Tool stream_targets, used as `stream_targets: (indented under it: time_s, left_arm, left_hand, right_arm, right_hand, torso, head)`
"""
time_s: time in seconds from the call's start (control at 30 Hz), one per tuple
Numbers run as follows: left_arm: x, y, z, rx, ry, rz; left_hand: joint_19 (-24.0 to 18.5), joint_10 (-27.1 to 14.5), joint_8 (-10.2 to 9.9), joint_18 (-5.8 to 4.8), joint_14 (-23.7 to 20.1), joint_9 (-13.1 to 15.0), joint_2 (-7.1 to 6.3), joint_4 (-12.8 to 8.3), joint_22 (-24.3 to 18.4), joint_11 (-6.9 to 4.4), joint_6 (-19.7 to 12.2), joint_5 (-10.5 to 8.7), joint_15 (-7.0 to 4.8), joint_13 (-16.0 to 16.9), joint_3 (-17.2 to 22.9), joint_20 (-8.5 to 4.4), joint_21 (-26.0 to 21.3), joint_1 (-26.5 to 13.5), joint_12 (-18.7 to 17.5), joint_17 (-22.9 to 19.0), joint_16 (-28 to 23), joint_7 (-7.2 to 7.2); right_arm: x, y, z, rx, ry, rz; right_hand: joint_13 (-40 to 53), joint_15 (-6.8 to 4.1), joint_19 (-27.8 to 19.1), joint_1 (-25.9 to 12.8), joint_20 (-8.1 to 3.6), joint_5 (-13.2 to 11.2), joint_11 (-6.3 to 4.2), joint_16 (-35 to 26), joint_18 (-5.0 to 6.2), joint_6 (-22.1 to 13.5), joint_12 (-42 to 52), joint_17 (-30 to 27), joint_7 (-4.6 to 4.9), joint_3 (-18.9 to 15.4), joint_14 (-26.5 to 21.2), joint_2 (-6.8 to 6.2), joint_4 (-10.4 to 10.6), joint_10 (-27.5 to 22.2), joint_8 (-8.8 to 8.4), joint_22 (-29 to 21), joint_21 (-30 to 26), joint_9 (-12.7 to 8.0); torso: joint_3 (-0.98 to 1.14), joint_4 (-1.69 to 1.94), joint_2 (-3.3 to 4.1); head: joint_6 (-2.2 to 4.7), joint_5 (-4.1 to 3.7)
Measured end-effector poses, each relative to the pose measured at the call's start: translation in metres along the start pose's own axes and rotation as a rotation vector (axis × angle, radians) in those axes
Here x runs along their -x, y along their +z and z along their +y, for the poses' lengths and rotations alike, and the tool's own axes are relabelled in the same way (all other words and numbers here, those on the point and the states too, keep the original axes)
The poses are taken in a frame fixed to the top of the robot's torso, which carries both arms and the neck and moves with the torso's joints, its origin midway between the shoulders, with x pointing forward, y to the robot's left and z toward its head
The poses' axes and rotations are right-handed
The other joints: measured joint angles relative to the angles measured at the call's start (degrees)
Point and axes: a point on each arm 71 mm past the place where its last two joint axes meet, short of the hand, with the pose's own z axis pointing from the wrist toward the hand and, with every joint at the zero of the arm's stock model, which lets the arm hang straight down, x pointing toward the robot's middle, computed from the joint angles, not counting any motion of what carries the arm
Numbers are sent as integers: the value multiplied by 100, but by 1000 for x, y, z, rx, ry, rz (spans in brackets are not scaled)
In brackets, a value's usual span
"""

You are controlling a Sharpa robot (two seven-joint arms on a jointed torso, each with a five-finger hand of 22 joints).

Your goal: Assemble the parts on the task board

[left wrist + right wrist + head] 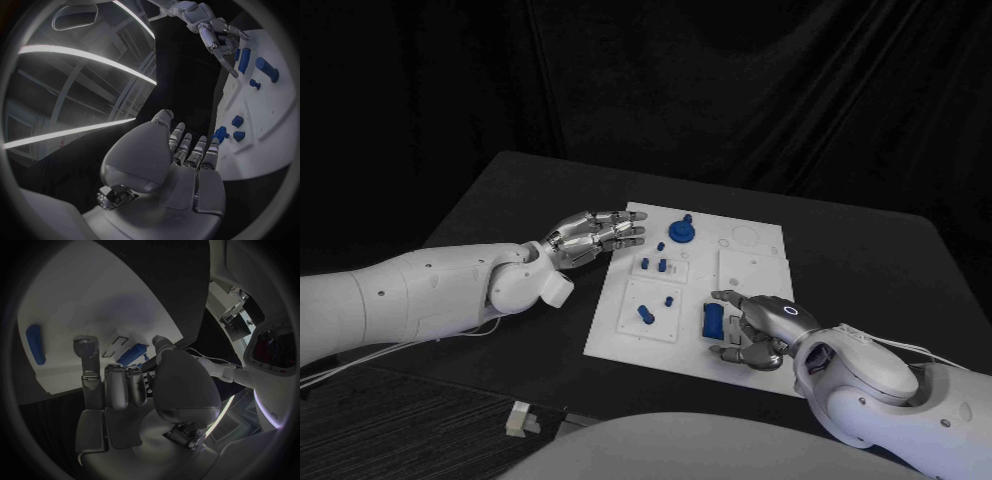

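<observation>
At the desk's [516,200] near edge, around 7 o'clock, lies a small pale block [521,418]. Further in, the white task board [754,270] fills the desk's middle. The right hand [759,330] hovers over its near corner at 5 o'clock, fingers [128,385] curled over a long blue bar [711,322]; whether they grip it I cannot tell. At 9 o'clock lies a short blue peg [645,313]; small blue studs [653,264] stand mid-board. At the board's far left edge, 11 o'clock, the left hand [593,236] hovers with fingers spread, holding nothing, beside a round blue knob [682,230].
</observation>
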Motion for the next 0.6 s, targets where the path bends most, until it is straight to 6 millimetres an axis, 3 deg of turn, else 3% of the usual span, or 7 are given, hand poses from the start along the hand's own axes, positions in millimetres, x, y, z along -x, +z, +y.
stream_targets:
  time_s: [0.13,0.27,0.33,0.37,0.43,0.53,0.6]
  left_arm:
    - [0,0,0,0,0,0]
    - [0,-1,0,-2,-1,-1]
    - [0,-2,-1,-3,-1,-1]
    - [0,-3,-1,-4,-2,-2]
    - [1,-4,-1,-6,-2,-3]
    - [1,-5,-2,-14,-1,-6]
    - [0,-6,-3,-25,-1,-6]
  left_hand:
    - [-1,0,0,0,0,0,0,0,0,0,0,0,0,0,0,-1,0,0,0,0,0,0]
    - [-1,0,0,0,0,0,0,0,1,0,0,0,0,0,0,0,0,0,0,0,0,0]
    - [0,0,0,0,0,0,0,0,4,0,0,0,0,0,0,-1,0,0,0,0,0,0]
    - [-1,0,0,0,0,0,0,0,7,1,0,0,0,0,0,1,0,0,0,0,0,0]
    - [-1,1,0,0,-1,0,-1,0,7,2,0,0,-1,0,0,0,0,-1,0,0,0,0]
    - [3,29,27,0,-1,0,-3,13,7,29,0,0,-3,0,13,-3,0,-3,0,0,0,0]
    - [19,29,44,0,-3,0,-4,39,6,29,10,0,-5,0,39,-20,0,-4,1,0,-1,5]
  right_arm:
    - [2,-4,-2,-1,6,-13]
    - [9,-10,-7,0,17,-53]
    - [18,-12,-9,4,19,-90]
    - [27,-13,-11,6,23,-119]
    - [45,-14,-14,9,27,-171]
    - [79,-15,-22,0,32,-261]
    - [101,-16,-26,-11,31,-305]
  right_hand:
    - [0,0,0,-1,0,-489,0,0,0,6,0,0,0,-366,0,-7,65,0,68,0,0,26]
    - [0,-1,44,-204,-42,-888,0,0,0,303,0,0,-8,-605,0,-335,40,0,377,0,2,79]
    - [0,-2,43,-394,-40,-953,-1,1,0,732,1,0,-52,-674,0,-271,108,0,791,0,84,177]
    - [0,-37,45,-550,-42,-955,-2,6,-1,1108,2,0,-73,-673,-35,-113,108,0,1075,0,168,263]
    - [0,-52,108,-488,-58,-645,-2,8,-1,1834,101,0,-73,-567,-48,206,3,0,1426,0,354,368]
    - [0,-52,280,-348,-71,56,-2,172,-3,2389,104,0,-141,-563,-49,345,-2,0,1728,0,700,491]
    - [0,-93,318,-137,-110,795,-4,282,-3,2834,104,0,-223,-498,-8,336,-66,0,1935,0,1069,586]
  torso:
    - [0,0,0]
    - [0,-1,-1]
    - [1,-1,-2]
    - [1,-1,-2]
    - [1,-1,-3]
    - [1,-2,-3]
    - [2,-3,-7]
  head:
    - [0,10]
    - [0,25]
    - [0,34]
    - [0,41]
    - [0,53]
    - [0,57]
    - [0,43]
